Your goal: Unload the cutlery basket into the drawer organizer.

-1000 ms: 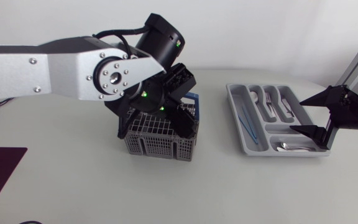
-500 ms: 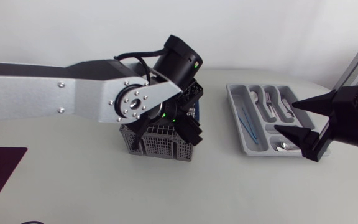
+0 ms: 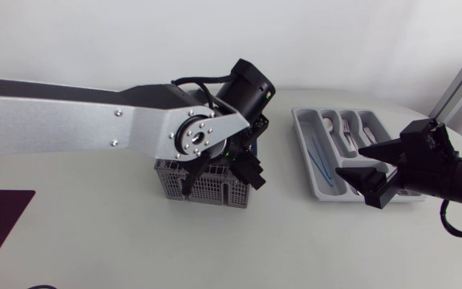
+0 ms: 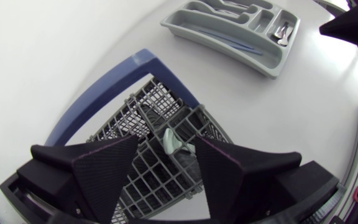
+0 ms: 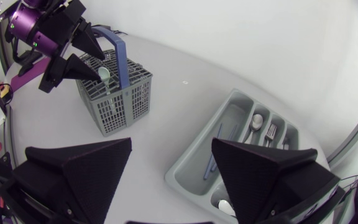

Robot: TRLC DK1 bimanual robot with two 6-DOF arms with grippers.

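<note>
Your left gripper (image 4: 166,138) hangs over the grey plastic mesh cutlery basket with the blue handle (image 3: 207,183). Its jaws are spread, and a pale green spoon's bowl end stands between them in the basket. The grey plastic drawer organizer (image 4: 225,53) lies at the basket's 3 o'clock, well apart. Your right gripper (image 3: 350,159) hovers over its 6 o'clock end, jaws wide apart, holding nothing.

- cutlery basket (image 5: 120,102): grey plastic mesh with a blue handle (image 5: 120,59), standing upright. There's a pale green utensil (image 4: 171,142) poking up inside.
- drawer organizer (image 3: 304,152): grey tray lying flat, well apart from the basket. It's got spoons (image 3: 330,127), forks (image 3: 347,128) and a thin blue piece (image 3: 318,156) in its slots.
</note>
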